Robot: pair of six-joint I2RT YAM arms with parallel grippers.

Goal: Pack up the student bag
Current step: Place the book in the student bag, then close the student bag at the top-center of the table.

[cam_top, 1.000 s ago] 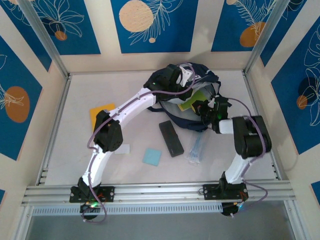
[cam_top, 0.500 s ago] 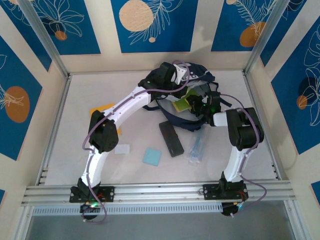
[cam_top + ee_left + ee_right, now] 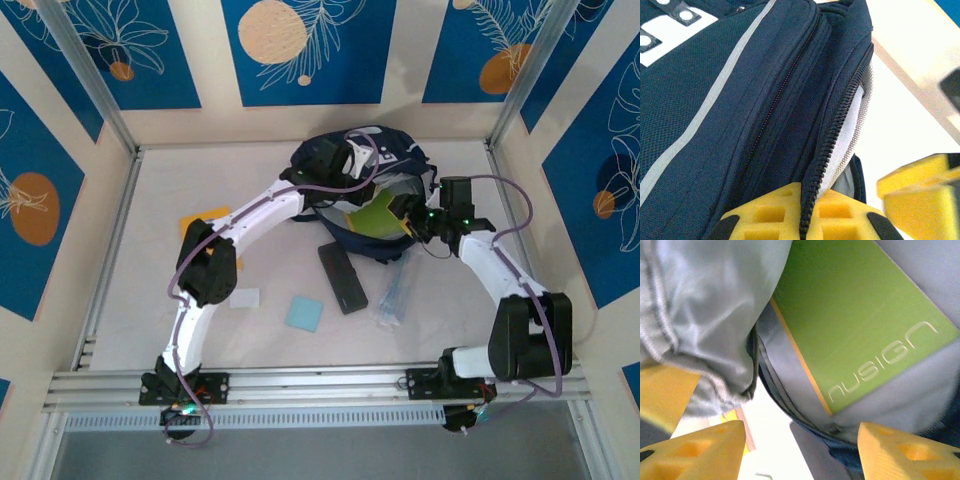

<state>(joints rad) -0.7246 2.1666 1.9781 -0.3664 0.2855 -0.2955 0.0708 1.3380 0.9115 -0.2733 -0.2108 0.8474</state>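
Observation:
The student bag [image 3: 400,155], navy with grey stripes, lies at the back of the table with its main compartment held open. My left gripper [image 3: 368,168] is shut on the bag's zipper edge [image 3: 807,220] and holds the flap up. A green notebook [image 3: 855,315] marked "nusign" lies on the grey lining [image 3: 705,300] inside the bag. My right gripper [image 3: 800,455] stands open just in front of the bag's mouth, with nothing between its yellow fingers [image 3: 905,452]. In the top view the right gripper [image 3: 412,218] sits at the notebook's [image 3: 375,213] right edge.
In front of the bag lie a black case [image 3: 342,277], a clear plastic packet [image 3: 392,300], a light-blue pad [image 3: 304,313] and a white card [image 3: 244,297]. An orange sheet [image 3: 205,222] sits partly under the left arm. Frame rails edge the table.
My right gripper has opened and let go of the green notebook, which now lies in the bag; the right arm has drawn back. The left gripper stays shut on the zipper edge.

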